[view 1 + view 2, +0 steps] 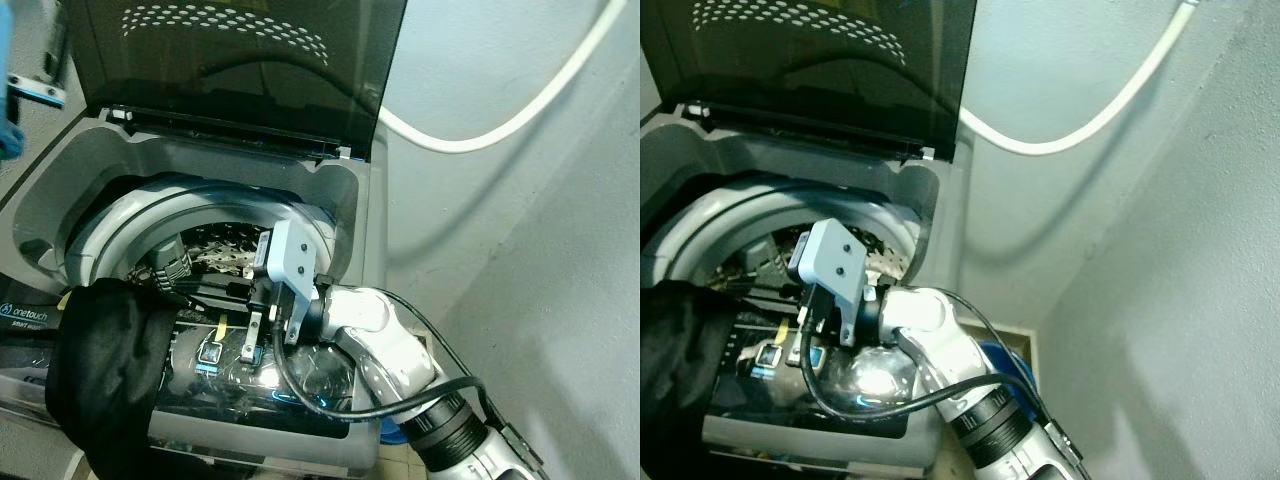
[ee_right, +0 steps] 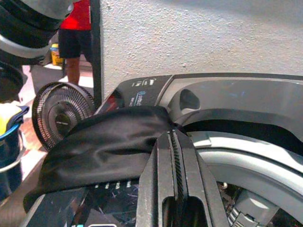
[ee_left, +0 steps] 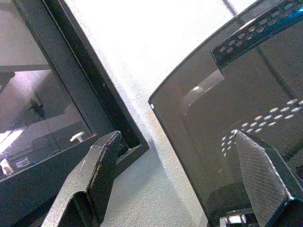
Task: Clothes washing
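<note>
Around us we see a pale, rough-plastered wall (image 1: 520, 230) crossed by a drooping white hose (image 1: 520, 110), a dark-framed window (image 3: 57, 118) beside it, and a round floor fan (image 2: 59, 113) on a sunlit floor.

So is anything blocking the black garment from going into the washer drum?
Nothing visible does. The lid is up and the drum mouth is open. The black garment hangs over the washer's front edge beside the opening, with the right gripper shut on it.
</note>
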### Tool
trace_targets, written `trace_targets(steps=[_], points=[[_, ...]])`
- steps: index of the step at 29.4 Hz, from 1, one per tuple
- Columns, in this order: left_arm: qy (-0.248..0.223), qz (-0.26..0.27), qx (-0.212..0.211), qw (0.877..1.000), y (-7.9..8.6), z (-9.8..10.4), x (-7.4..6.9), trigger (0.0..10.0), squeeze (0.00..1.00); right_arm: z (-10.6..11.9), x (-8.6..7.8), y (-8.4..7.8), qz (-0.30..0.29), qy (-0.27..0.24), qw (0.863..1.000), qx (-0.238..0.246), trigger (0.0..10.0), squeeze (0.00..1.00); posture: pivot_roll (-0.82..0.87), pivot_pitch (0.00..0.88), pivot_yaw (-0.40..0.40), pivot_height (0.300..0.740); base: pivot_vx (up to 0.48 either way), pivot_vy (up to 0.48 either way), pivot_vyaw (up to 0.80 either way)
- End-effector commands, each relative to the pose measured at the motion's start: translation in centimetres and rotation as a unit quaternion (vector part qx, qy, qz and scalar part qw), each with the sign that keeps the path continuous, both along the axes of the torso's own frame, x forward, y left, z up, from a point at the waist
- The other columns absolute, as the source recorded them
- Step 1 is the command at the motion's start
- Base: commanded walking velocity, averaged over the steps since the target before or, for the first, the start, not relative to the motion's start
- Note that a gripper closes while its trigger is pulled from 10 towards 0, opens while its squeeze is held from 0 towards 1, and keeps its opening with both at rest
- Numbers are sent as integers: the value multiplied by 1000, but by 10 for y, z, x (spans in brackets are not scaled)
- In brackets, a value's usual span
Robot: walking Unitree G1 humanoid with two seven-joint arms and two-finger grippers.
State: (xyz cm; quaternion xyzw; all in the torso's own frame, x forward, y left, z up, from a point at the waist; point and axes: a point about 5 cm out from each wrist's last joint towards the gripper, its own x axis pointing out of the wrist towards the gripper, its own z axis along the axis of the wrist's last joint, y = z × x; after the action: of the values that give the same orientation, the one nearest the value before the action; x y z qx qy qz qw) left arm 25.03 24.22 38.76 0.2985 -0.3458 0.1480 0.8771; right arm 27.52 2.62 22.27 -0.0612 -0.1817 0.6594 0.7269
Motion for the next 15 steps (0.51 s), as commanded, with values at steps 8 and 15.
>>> trace_targets(steps=[8, 15], points=[[58, -78, 35, 995, -32, -29, 12, 10000, 0, -10, -12, 20, 30, -5, 998, -52, 10000, 0, 274, 78, -8, 740, 0, 0, 0], [61, -95, 41, 993, -44, -35, 20, 10000, 0, 4, -13, 33, 12, -116, 987, -113, 10000, 0, 250, 77, -14, 740, 0, 0, 0]])
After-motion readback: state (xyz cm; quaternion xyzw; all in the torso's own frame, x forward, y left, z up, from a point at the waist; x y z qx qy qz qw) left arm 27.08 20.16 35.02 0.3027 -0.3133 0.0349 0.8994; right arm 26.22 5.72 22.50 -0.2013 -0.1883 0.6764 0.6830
